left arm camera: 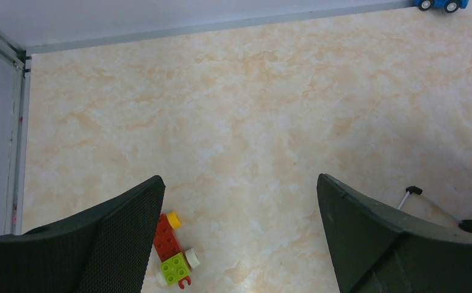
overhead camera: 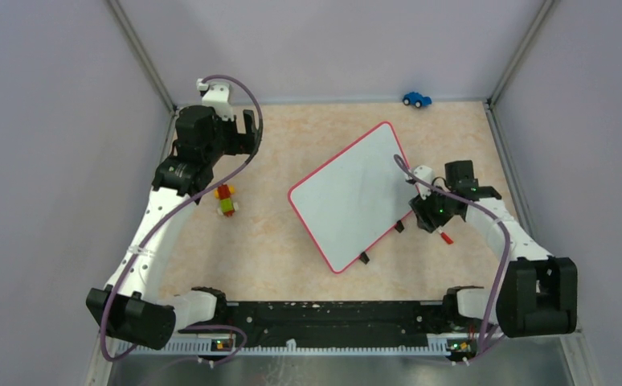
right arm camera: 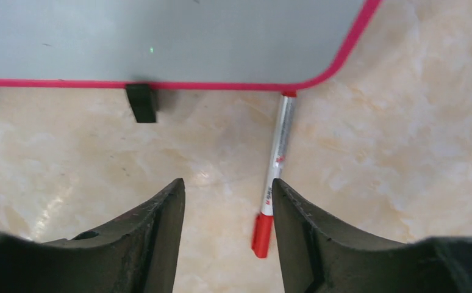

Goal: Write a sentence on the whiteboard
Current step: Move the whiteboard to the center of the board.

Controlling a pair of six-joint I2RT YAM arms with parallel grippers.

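The left tool (left arm camera: pixel 239 178) hangs wide open and empty above the tabletop (left arm camera: pixel 252 110), near a brick toy (left arm camera: pixel 174 253). The whiteboard (overhead camera: pixel 352 197) lies askew mid-tabletop, with no sentence legible on it. The right tool (right arm camera: pixel 227 183) stands parted and grips nothing, the red marker (right arm camera: pixel 279 152) lying loose beside one finger with its far end at the board's corner. The step looks like taking up the pen, which calls for centring over its barrel and closing.

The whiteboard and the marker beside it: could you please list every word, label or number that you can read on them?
Whiteboard: no writing shows on its surface in the top or right wrist view.
Marker: small red print on the barrel, too small and blurred to read.
No other readable text appears in any view.
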